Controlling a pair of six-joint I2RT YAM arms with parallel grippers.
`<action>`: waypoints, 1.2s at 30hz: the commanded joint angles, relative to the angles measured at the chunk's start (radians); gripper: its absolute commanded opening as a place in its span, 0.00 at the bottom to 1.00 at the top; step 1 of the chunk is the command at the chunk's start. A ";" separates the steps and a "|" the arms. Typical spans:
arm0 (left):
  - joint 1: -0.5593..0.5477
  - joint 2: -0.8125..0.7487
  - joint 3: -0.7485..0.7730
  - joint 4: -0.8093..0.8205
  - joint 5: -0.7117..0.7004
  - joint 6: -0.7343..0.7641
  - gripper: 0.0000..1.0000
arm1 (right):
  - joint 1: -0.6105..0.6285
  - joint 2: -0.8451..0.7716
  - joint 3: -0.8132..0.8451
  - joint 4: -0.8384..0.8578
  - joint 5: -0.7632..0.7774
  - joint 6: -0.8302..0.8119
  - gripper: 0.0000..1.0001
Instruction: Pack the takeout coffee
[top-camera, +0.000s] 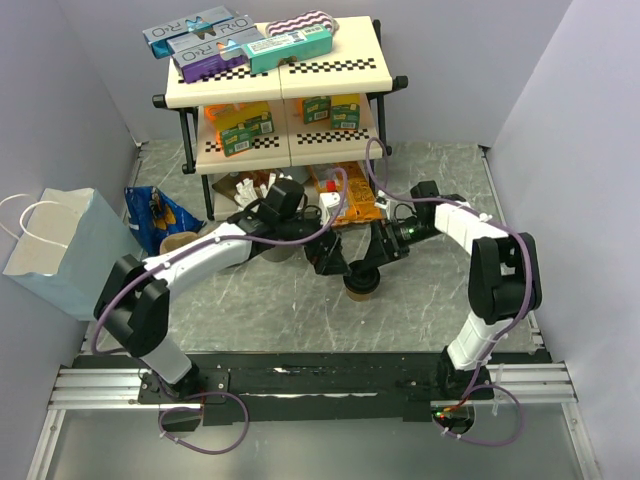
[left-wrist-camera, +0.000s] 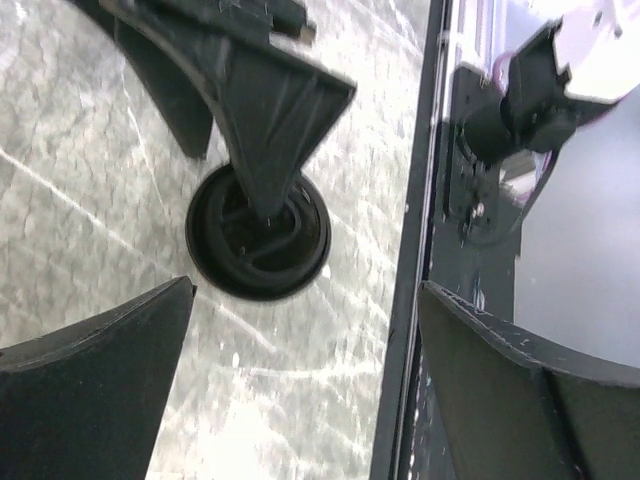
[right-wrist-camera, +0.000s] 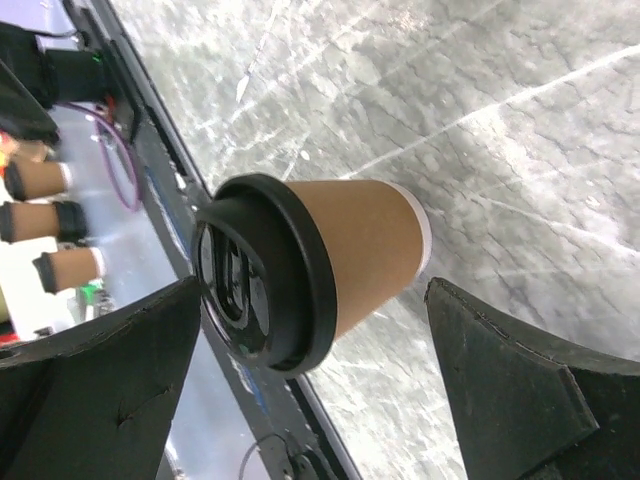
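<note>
Plainly upright mid-frame, the takeout coffee (top-camera: 362, 284) stands lid uppermost, contents hidden — right gripper (right-wrist-camera: 310, 300) released near it, left gripper (left-wrist-camera: 305, 290) likewise released.

Both arms stretched forward, converging; left gripper (left-wrist-camera: 305, 395) fingers wide apart, right gripper (right-wrist-camera: 315, 385) likewise spread

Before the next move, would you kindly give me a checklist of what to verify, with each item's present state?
1. Lid seated on the cup: ok.
2. Cup upright on the table: ok.
3. Right hand open, near the cup, not touching it: ok.
4. Left hand open and empty: ok.
5. Paper bag mouth open to receive the cup: cannot tell.
6. Clearance between the two hands above the cup: cannot tell.
</note>
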 joint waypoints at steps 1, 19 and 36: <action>0.004 -0.084 0.053 -0.139 -0.013 0.140 0.99 | -0.008 -0.129 0.040 -0.018 0.033 -0.096 1.00; 0.369 -0.425 0.042 -0.068 -0.169 -0.020 0.99 | 0.561 -0.479 -0.023 -0.050 0.611 -0.601 0.93; 0.498 -0.470 -0.036 0.025 -0.174 -0.050 0.99 | 0.842 -0.103 0.075 -0.125 0.806 -0.917 0.31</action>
